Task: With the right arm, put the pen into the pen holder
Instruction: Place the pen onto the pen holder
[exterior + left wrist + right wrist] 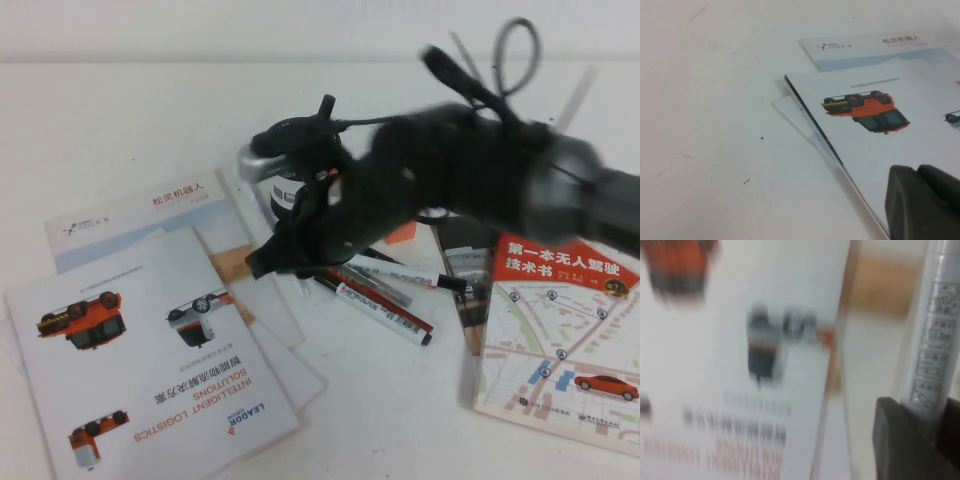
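While my right end effector (912, 440) grips the pen (935, 325) above the counter (150, 120), I judge the carry under way. Next: align over the pen holder (290, 195). The left end effector (925, 205) hovers beside the brochures (880, 115); it is shut and empty.

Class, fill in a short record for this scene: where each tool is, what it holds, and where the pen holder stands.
right tool: above the brochures, shut on the pen
left tool: low beside the truck brochure, shut and empty
pen holder: table centre, partly behind the right arm
loose pens: on table, right of the holder
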Available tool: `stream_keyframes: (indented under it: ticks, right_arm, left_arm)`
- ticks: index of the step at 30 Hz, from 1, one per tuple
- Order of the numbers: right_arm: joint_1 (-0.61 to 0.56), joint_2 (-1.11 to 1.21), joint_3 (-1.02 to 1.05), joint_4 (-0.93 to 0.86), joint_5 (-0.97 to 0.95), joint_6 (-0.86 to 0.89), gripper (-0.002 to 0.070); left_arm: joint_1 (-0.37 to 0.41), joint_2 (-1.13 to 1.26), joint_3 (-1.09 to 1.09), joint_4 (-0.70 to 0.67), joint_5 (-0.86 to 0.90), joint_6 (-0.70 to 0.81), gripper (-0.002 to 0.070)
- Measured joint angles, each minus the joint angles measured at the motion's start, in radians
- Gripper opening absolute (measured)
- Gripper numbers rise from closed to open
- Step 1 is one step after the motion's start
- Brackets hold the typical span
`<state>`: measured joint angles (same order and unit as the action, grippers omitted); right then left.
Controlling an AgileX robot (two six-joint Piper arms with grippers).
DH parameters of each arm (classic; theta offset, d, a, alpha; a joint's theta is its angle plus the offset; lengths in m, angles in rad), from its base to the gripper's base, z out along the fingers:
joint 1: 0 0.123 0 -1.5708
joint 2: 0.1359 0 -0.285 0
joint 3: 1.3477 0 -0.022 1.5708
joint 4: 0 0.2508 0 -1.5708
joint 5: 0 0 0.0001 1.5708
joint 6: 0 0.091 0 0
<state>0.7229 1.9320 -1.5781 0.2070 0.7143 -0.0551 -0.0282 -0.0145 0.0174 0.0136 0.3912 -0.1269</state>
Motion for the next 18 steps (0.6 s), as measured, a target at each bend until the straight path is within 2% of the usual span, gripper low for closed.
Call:
stream_keyframes:
  ticks: [4,7,10,12,18]
  right_arm:
    - [0.028,-0.198,0.309,0.029,-0.489,0.000,0.0116]
    - [0.067,-0.287,0.547,0.022,-0.960,0.002,0.0116]
    - [0.083,-0.301,0.661,-0.001,-1.376,0.006,0.0116]
    - [0.076,-0.277,0.661,0.004,-1.485,0.008,0.0116]
    - [0.017,-0.149,0.510,-0.013,-1.506,0.006,0.0116]
  left_arm:
    - [0.000,0.000,0.000,0.000,0.000,0.000,-0.0003]
    - [0.000,0.000,0.000,0.000,0.000,0.000,-0.0002]
    - [0.000,0.000,0.000,0.000,0.000,0.000,-0.0002]
    - [0.000,0.000,0.000,0.000,0.000,0.000,-0.0002]
    - [0.000,0.000,0.000,0.000,0.000,0.000,-0.0002]
